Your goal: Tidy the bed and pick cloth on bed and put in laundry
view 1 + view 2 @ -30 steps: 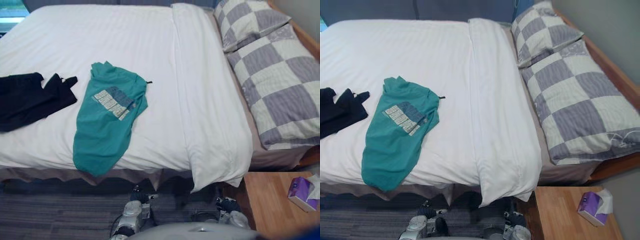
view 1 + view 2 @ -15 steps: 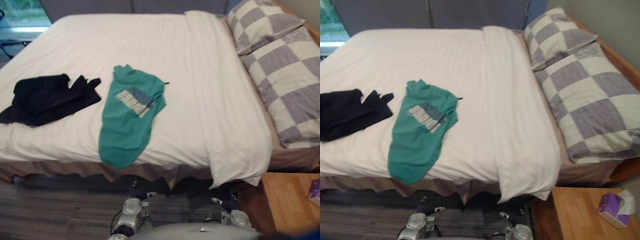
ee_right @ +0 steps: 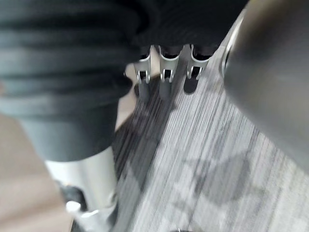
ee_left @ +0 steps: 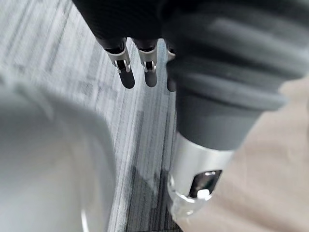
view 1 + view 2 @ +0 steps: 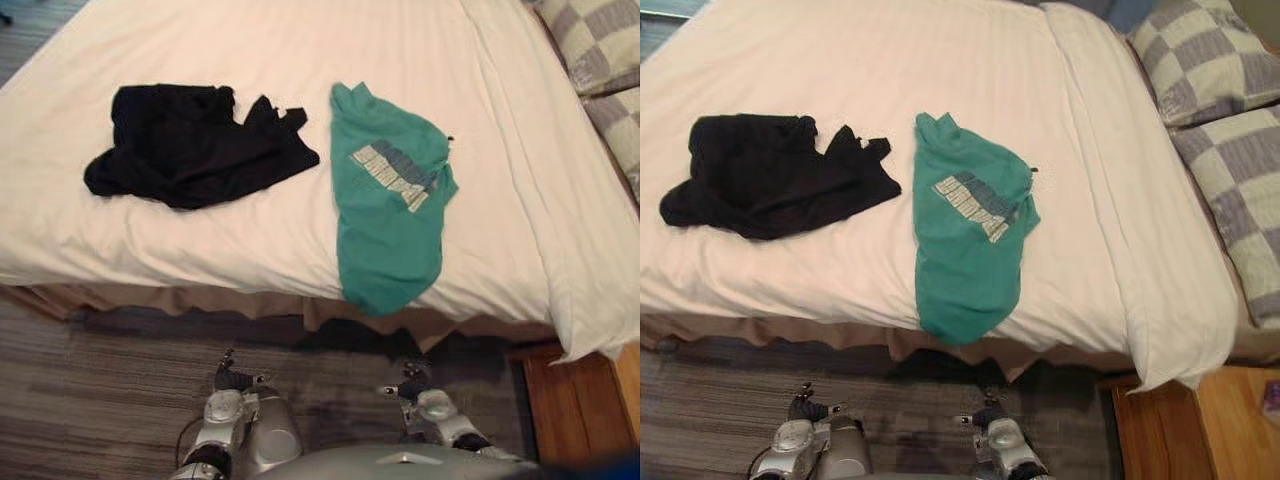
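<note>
A teal T-shirt (image 5: pixel 390 200) with a printed chest patch lies flat on the white bed (image 5: pixel 250 40), its lower end hanging over the near edge. To its left a crumpled black garment (image 5: pixel 190 145) rests on the duvet. My left hand (image 5: pixel 237 381) and right hand (image 5: pixel 408 385) hang low over the carpet in front of the bed, well short of both cloths. In the wrist views the left hand's fingers (image 4: pixel 148 72) and the right hand's fingers (image 3: pixel 165 79) point straight down at the floor, open, with nothing in them.
Grey-and-cream checked pillows (image 5: pixel 1210 60) lie at the bed's right end. A wooden nightstand (image 5: pixel 1180 430) stands at the lower right, beside the bed's corner. Grey striped carpet (image 5: pixel 100 400) runs along the near side of the bed.
The camera has swung left and down, so the bed and both cloths sit further right in the picture. The cloths themselves have not moved. Both hands still hang low.
</note>
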Motion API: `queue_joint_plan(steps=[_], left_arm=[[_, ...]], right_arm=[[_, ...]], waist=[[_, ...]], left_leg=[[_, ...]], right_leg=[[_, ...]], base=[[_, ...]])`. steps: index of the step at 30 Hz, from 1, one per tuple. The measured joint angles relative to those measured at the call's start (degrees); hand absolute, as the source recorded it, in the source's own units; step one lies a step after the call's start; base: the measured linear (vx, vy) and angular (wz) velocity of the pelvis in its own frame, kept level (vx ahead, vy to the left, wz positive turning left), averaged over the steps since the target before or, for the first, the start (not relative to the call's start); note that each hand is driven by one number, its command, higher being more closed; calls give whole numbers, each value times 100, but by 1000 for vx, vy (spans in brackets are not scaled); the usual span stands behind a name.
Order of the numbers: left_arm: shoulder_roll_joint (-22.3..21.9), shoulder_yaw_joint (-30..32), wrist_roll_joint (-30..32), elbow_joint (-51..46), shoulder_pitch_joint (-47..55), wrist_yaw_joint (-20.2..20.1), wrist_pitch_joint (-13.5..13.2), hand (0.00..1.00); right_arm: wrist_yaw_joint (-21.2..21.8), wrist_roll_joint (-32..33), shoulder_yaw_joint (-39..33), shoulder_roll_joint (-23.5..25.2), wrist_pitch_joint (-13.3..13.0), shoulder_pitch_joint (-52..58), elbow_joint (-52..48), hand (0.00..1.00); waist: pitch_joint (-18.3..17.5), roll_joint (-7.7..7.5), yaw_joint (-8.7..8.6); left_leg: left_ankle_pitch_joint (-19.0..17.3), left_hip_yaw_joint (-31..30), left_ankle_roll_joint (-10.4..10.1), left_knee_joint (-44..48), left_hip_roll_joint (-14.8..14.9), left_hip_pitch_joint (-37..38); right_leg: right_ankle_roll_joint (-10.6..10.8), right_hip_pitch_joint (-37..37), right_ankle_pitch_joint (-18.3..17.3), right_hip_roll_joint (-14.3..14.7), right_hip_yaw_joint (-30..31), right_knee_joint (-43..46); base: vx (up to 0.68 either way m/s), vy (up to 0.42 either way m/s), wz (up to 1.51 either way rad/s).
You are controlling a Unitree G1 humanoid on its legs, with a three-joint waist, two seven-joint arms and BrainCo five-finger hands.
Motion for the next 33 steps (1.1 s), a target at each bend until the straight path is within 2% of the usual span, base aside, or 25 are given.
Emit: queue_joint_plan(steps=[1, 2, 3, 5, 6, 7, 9, 10, 12, 18, 22, 25, 27, 30, 31, 33], left_arm=[[4, -62, 27, 3, 5, -4, 4, 0], [-8, -193, 99, 21, 71, -28, 26, 0], [-109, -258, 111, 21, 50, -110, 41, 0], [-177, -275, 260, 17, 55, -215, 71, 0], [-174, -281, 272, 32, 66, -217, 107, 0], [-170, -294, 272, 79, 67, -221, 125, 0], [-181, -293, 271, 164, 66, -230, 139, 0], [-220, -214, 263, 218, 65, -234, 145, 0], [-264, -182, 255, 231, 65, -240, 159, 0], [-348, -11, 205, 258, 72, -245, 171, 0], [-386, 278, -270, 412, 76, -237, 193, 0], [-503, 927, -929, 472, 137, -195, 235, 0], [-578, 1523, -1348, 488, 172, -158, 269, 0], [-736, 2429, -1834, 489, 235, 13, 279, 0], [-772, 3028, -2091, 480, 318, 54, 288, 0], [-726, 3602, -2402, 436, 331, 62, 277, 0]], right_arm=[[-11, 3, 17, 5, -28, 44, -38, 0], [-12, 15, 41, 4, -100, 126, -151, 0], [-14, 70, 23, -10, -106, 162, -206, 0], [-26, 140, -41, -8, -138, 161, -245, 0], [-12, 248, -53, 13, -158, 178, -246, 0], [-5, 297, -80, 15, -157, 178, -240, 0], [-15, 361, -293, 41, -146, 202, -214, 0], [-17, 505, -454, 48, -144, 201, -219, 0], [-26, 606, -587, 59, -141, 198, -236, 0], [-34, 1072, -914, 46, -91, 242, -230, 0], [-53, 1328, -1094, 46, -91, 243, -210, 0], [-169, 1847, -1466, 44, -88, 264, -170, 0], [-240, 2255, -1986, 51, -89, 309, -157, 0], [-384, 3061, -2894, 9, -95, 627, -99, 0], [-408, 3458, -3506, -22, -96, 863, -25, 0], [-431, 3813, -4017, 2, -93, 1069, 64, 0]], waist=[[1, 8, -27], [-5, -18, -79], [-9, -79, -99], [24, -22, -155], [13, -50, -184], [12, -52, -196], [-13, -75, -199], [-13, -53, -198], [-15, -17, -201], [-47, -37, -209], [-77, 20, -217], [-119, 67, -207], [-120, 72, -164], [-255, 74, 49], [-299, 45, 146], [-333, 17, 244]], left_leg=[[113, 7, 29, -230, -73, 131], [327, -10, 66, -609, -283, 339], [438, -72, 108, -856, -529, 494], [633, -128, 154, -1188, -671, 711], [793, -181, 141, -1484, -723, 882], [872, -204, 126, -1620, -741, 951], [1142, -202, 99, -2107, -805, 1156], [1380, -71, 93, -2532, -823, 1331], [1573, 50, 84, -2899, -831, 1506], [1611, 55, 99, -2979, -927, 1709], [1627, 43, 120, -2985, -1004, 1708], [1627, 31, 121, -2990, -1030, 1707], [1625, 0, 121, -2991, -1040, 1700], [1579, -42, 151, -2992, -1081, 1601], [1535, -95, 153, -2992, -1125, 1577], [1491, -133, 166, -2991, -1172, 1545]], right_leg=[[-41, 60, -147, 242, 66, -72], [-88, 228, -346, 648, 166, -416], [-155, 491, -399, 672, 118, -742], [-184, 556, -401, 652, 415, -699], [-330, 597, -402, 653, 538, -714], [-345, 688, -389, 647, 527, -812], [-325, 868, -363, 646, 528, -1167], [-253, 938, -322, 663, 585, -1389], [-193, 954, -283, 697, 684, -1534], [-89, 1302, -152, 621, 658, -1892], [-23, 1362, -114, 557, 650, -2011], [0, 1456, -51, 537, 567, -2154], [5, 1526, -37, 530, 479, -2233], [11, 1532, -40, 492, 347, -2325], [20, 1609, -44, 448, 233, -2381], [41, 1659, -47, 406, 163, -2422]], base=[[78, -243, 32], [69, -154, 41], [65, -78, 42], [29, 77, 36], [5, 58, 37], [9, 6, 30], [17, -14, 7], [9, -16, -24], [-18, 4, -32], [-11, 42, 1], [-25, 40, 3], [-10, 21, 8], [5, -1, 14], [55, 3, 18], [81, 10, 26], [86, 12, 23]])
